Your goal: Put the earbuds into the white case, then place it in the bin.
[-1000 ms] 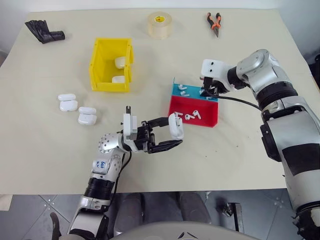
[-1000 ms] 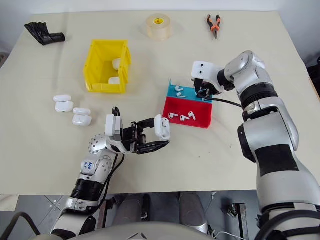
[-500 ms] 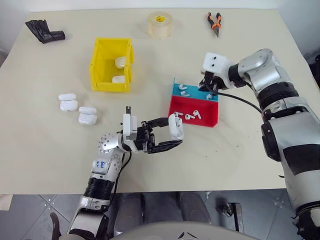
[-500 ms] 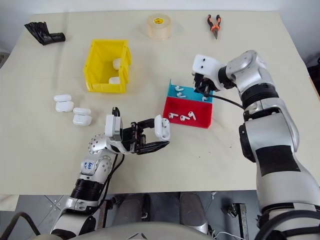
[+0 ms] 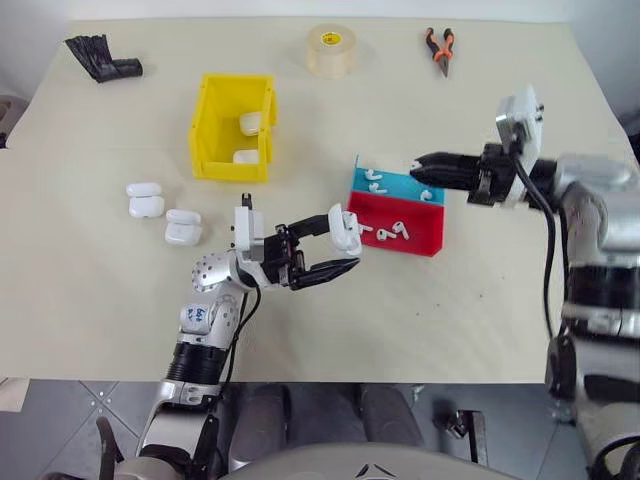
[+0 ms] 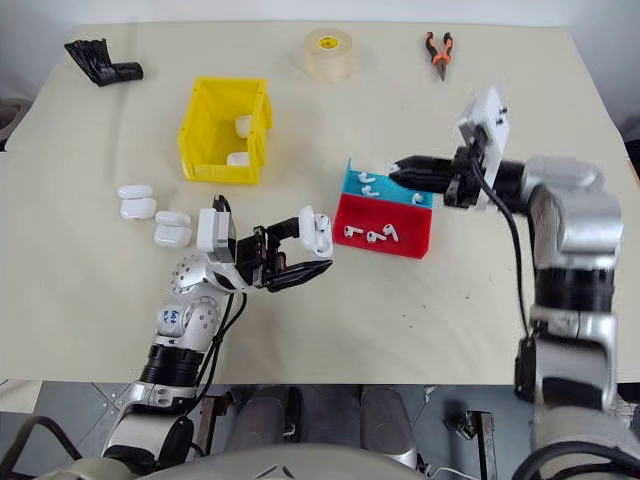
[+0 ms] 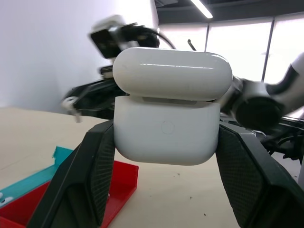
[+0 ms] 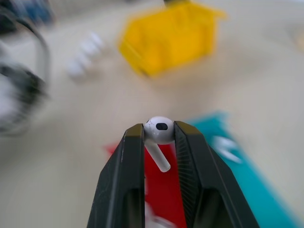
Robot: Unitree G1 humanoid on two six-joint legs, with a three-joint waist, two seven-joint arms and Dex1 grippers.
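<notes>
Where right pincer [image 8: 159, 137] clamps, earbud [image 8: 158, 130] between tips.

Tray between the hands; open table lies beside it.

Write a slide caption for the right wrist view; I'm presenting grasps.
Right gripper pinching one earbud above the red and blue tray.

Silver-grey jointed arms; black cables; white wrist housings; black-fingered left gripper [image 5: 340, 245], right gripper [image 5: 418, 162]
</notes>
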